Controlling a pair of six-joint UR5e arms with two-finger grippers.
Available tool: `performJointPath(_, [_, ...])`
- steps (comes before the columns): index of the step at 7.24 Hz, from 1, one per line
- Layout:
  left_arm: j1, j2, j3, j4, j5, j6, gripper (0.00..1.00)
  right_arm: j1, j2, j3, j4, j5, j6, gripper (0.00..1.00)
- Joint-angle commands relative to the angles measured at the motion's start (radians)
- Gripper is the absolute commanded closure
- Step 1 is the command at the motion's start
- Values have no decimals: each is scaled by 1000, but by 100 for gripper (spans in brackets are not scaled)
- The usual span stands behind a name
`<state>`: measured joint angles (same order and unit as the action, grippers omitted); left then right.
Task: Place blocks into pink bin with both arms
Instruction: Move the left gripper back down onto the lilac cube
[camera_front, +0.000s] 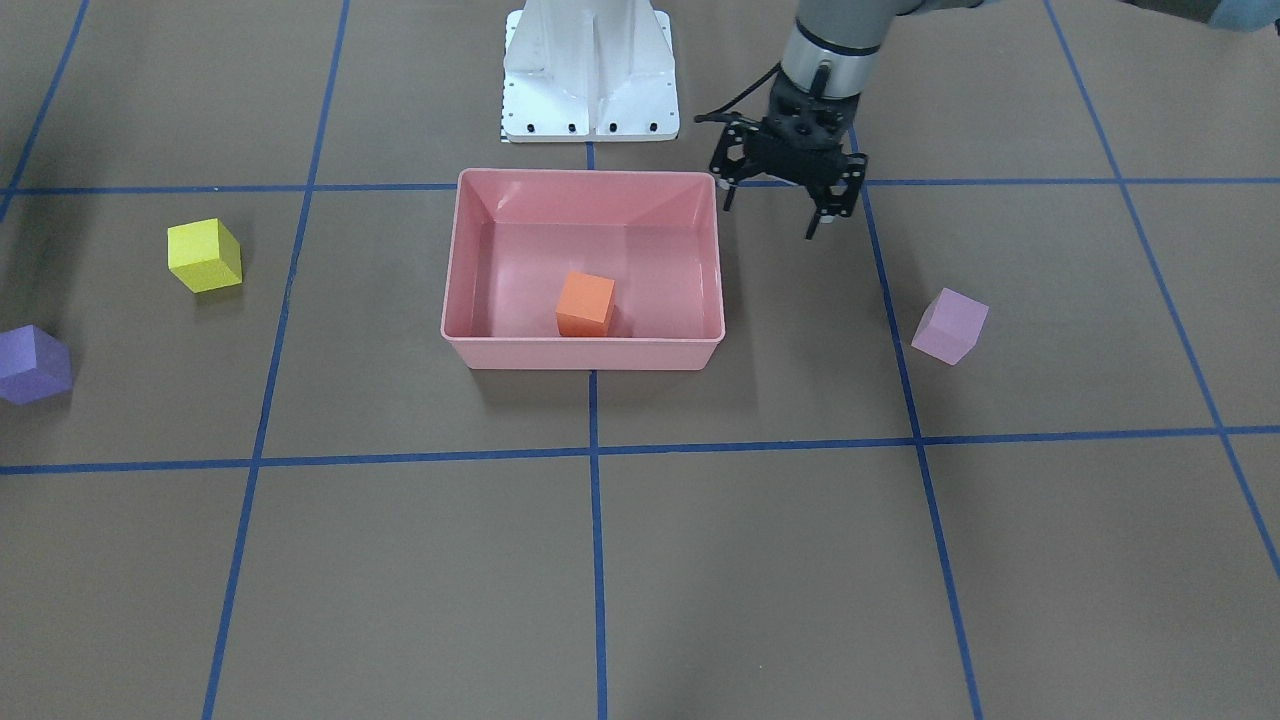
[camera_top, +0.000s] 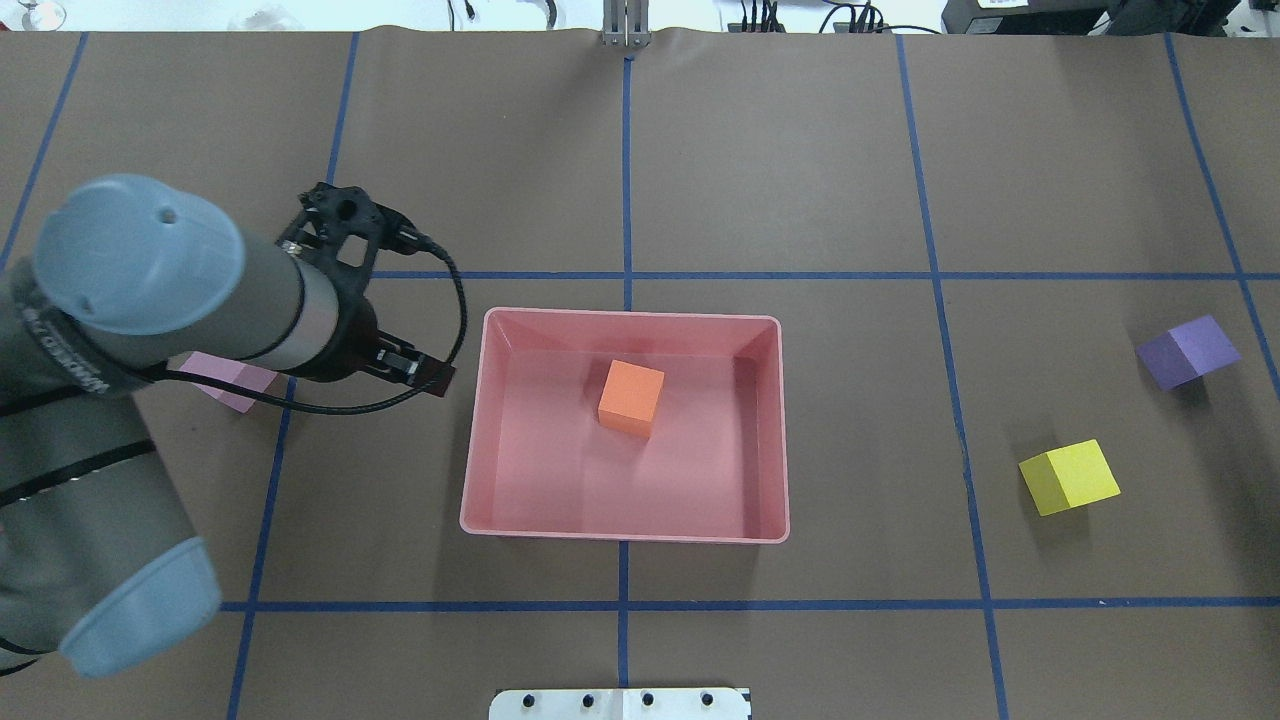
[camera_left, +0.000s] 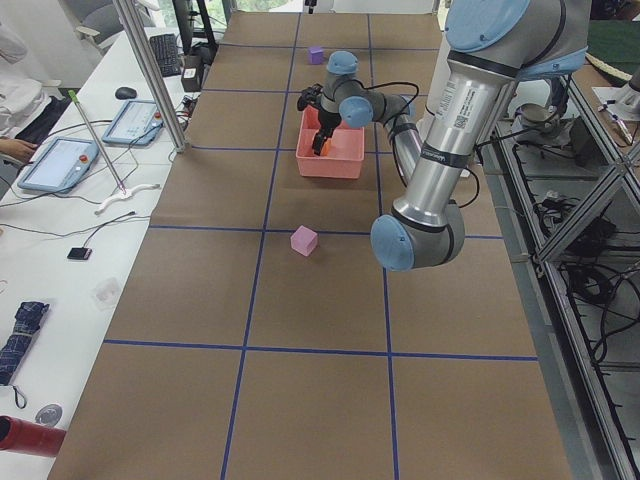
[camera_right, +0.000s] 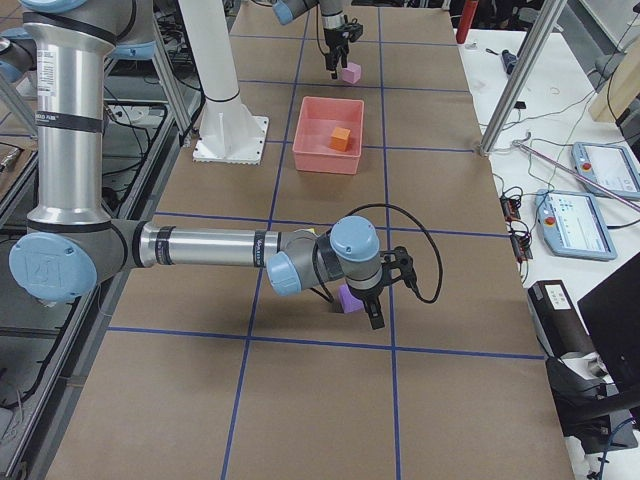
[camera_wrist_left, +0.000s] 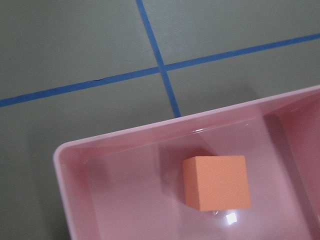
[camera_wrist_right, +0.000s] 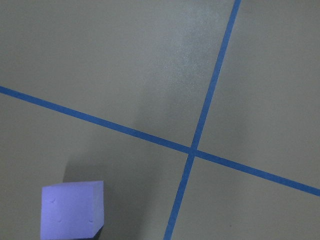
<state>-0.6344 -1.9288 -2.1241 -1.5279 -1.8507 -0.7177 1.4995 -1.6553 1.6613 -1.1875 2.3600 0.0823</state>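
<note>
Starting at the operators' edge of the bench (camera_front: 700, 560), the violet block (camera_front: 35, 365) lies loose with the right gripper (camera_right: 375, 318) just beside it, spread open, and the lilac block (camera_front: 950, 325) lies loose too. Farther back the orange block (camera_front: 585, 303) rests in the pink bin (camera_front: 590, 355), the yellow block (camera_front: 205, 255) sits outside, and the left gripper (camera_front: 770, 216) hangs spread and empty by the bin's far corner. I judge one block done, three left.

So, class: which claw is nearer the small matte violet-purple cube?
Right. The right claw hangs close beside the small violet-purple cube; the left claw is far off, beyond the shallow pink plastic bin.
</note>
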Motion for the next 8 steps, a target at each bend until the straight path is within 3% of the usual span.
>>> performJointPath(1, [-120, 177, 24, -142, -42, 189, 0, -30, -6, 25, 35, 12, 77, 0])
performJointPath(2, [-163, 203, 86, -217, -126, 198, 0, -30, -11, 23, 48, 13, 80, 0])
performJointPath(8, [-196, 255, 363, -519, -139, 143, 0, -30, -12, 18, 48, 10, 80, 0])
